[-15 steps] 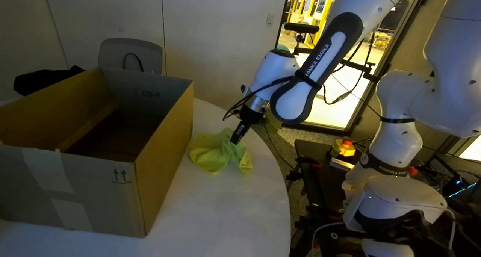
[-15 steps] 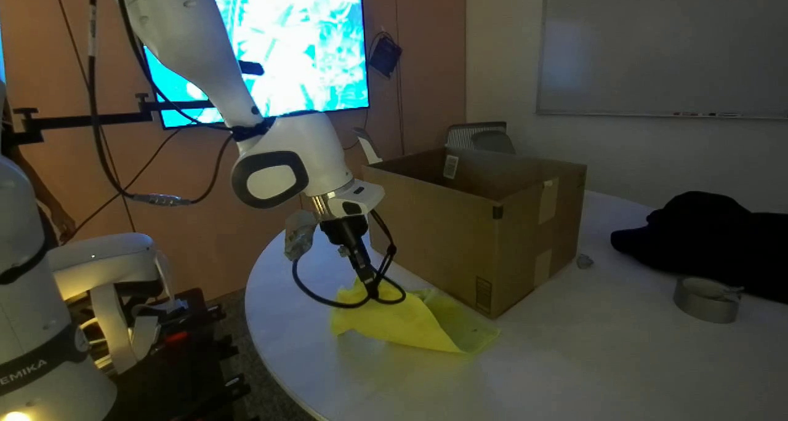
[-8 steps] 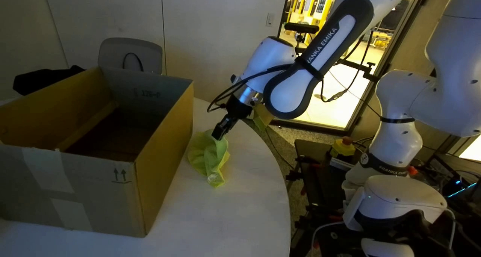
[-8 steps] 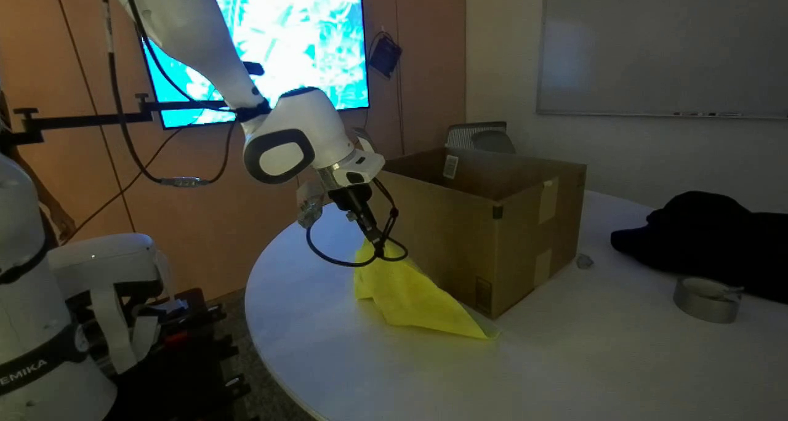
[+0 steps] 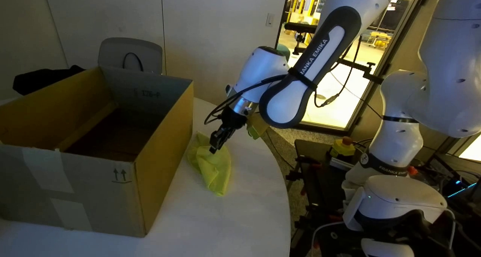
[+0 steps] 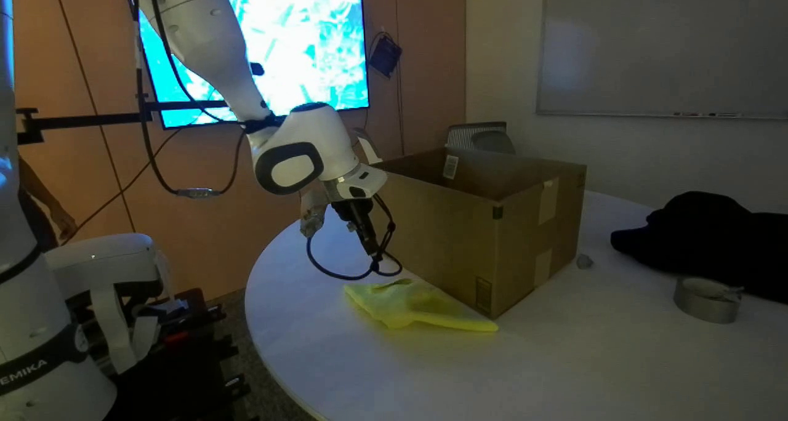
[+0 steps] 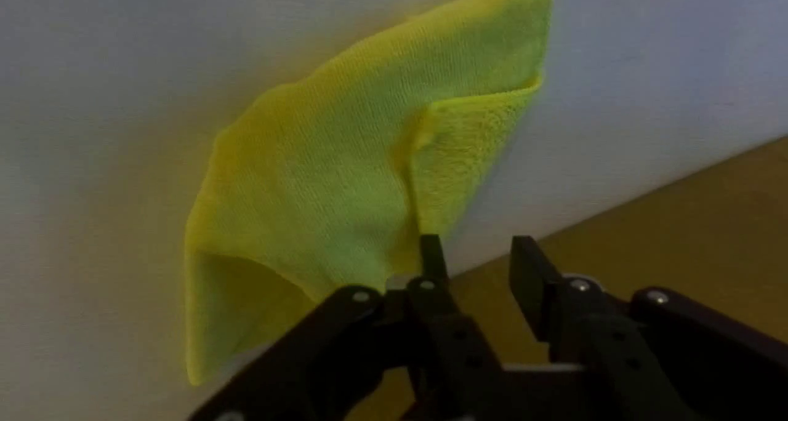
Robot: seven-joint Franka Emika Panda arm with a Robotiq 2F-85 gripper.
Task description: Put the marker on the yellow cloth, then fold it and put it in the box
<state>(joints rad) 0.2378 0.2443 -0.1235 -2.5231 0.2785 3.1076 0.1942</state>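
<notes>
The yellow cloth (image 5: pixel 216 172) lies crumpled and partly folded on the table beside the box; it also shows in an exterior view (image 6: pixel 409 304) and in the wrist view (image 7: pixel 320 162), where one corner is folded over. My gripper (image 5: pixel 215 145) is open and empty, a little above the cloth; in the wrist view (image 7: pixel 477 242) its fingers stand apart with nothing between them. The cardboard box (image 5: pixel 94 197) stands open close to the cloth; its side shows in the wrist view (image 7: pixel 695 236) and in an exterior view (image 6: pixel 443 236). The marker does not show; it is hidden or out of view.
The round white table (image 5: pixel 236 219) curves off near the robot's base. A roll of grey tape (image 6: pixel 705 301), a black garment (image 6: pixel 708 242) and a small grey lump (image 6: pixel 584 261) lie on the far side of the box. A chair (image 5: pixel 129 54) stands behind the box.
The gripper moved toward the box, lifting and dragging the cloth's edge over, then opened. The cloth dropped and now lies lower, more folded and free of the gripper.
</notes>
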